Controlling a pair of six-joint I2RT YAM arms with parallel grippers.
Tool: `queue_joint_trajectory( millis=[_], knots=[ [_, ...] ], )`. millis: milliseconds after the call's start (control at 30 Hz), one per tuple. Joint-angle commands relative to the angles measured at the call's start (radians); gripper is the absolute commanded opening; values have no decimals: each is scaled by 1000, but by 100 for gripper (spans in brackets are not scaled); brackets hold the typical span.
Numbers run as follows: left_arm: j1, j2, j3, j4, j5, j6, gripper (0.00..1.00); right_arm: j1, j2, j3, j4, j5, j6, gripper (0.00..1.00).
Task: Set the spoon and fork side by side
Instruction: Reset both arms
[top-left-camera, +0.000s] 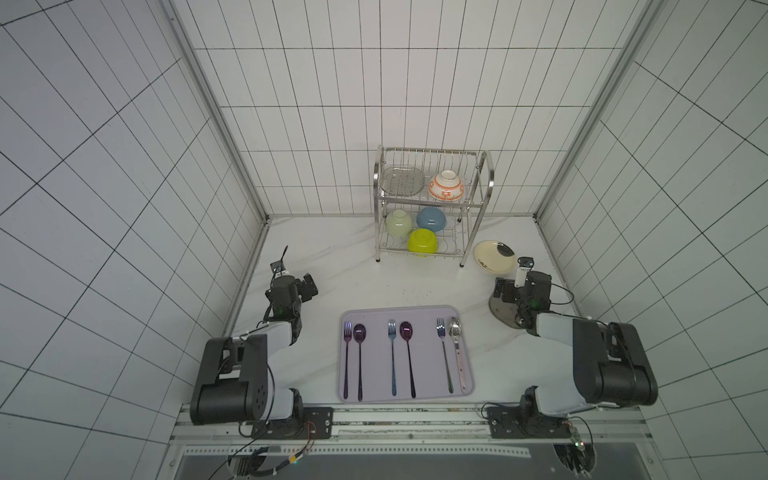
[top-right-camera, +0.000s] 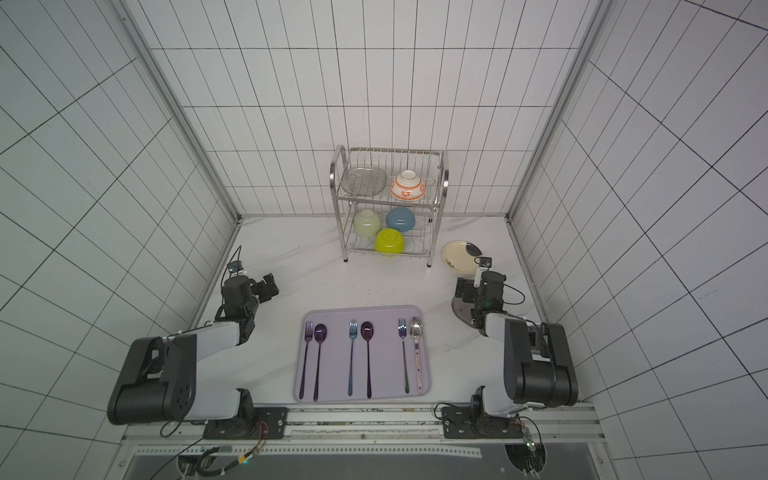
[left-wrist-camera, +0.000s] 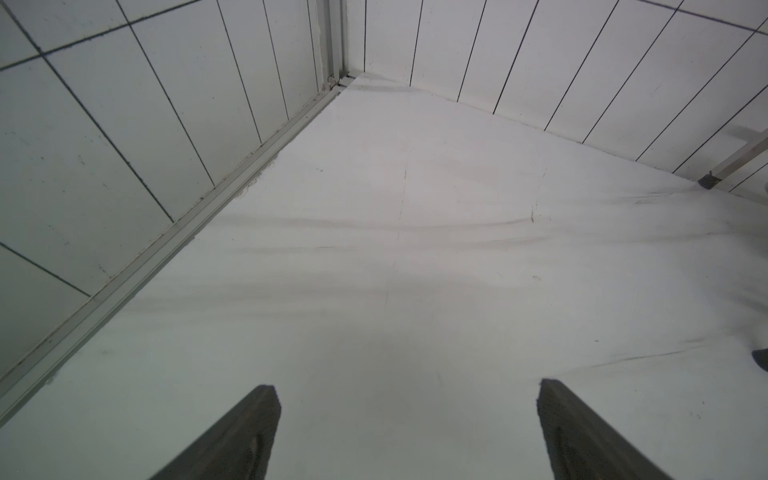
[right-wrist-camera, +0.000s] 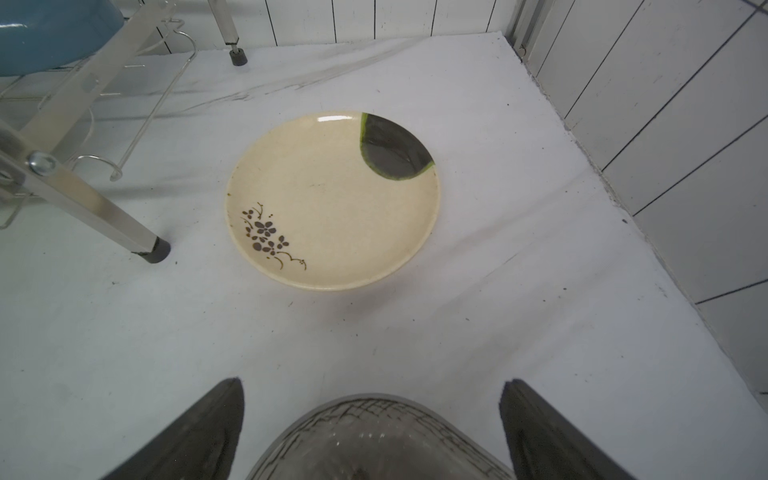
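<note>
**Item 1.** Lavender tray (top-left-camera: 426, 374), front centre of the table. It carries three pairs of cutlery, handles toward the robot:
- purple fork (top-left-camera: 347, 332) with purple spoon (top-left-camera: 359, 332)
- blue fork (top-left-camera: 392, 331) with dark spoon (top-left-camera: 406, 330)
- third fork (top-left-camera: 441, 327) just beside silver spoon (top-left-camera: 456, 329)

The pairing appears complete.

**Item 2.** Left gripper (left-wrist-camera: 405, 395): jaws wide apart, nothing held, over bare table.

**Item 3.** Right gripper (right-wrist-camera: 374, 380): jaws wide apart, nothing held, above a grey dish (right-wrist-camera: 374, 440).

Both are held clear of the tray, presumably so the cutlery lies undisturbed.

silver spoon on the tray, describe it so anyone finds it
On the lilac tray at the front lie three fork-spoon pairs. The silver spoon is the piece nearest the right arm. Only it has a silver bowl and pink handle.
</note>
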Motion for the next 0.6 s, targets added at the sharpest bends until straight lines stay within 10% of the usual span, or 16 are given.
queue_joint_trajectory(
  millis=[0,567],
  knots=[
    [-2,72,17,201,102,75,98,-13,5,0,97,29,6,99],
    [-59,112,20,225,6,112,98,-23,25,-50,209,11,9,99]
  ],
)
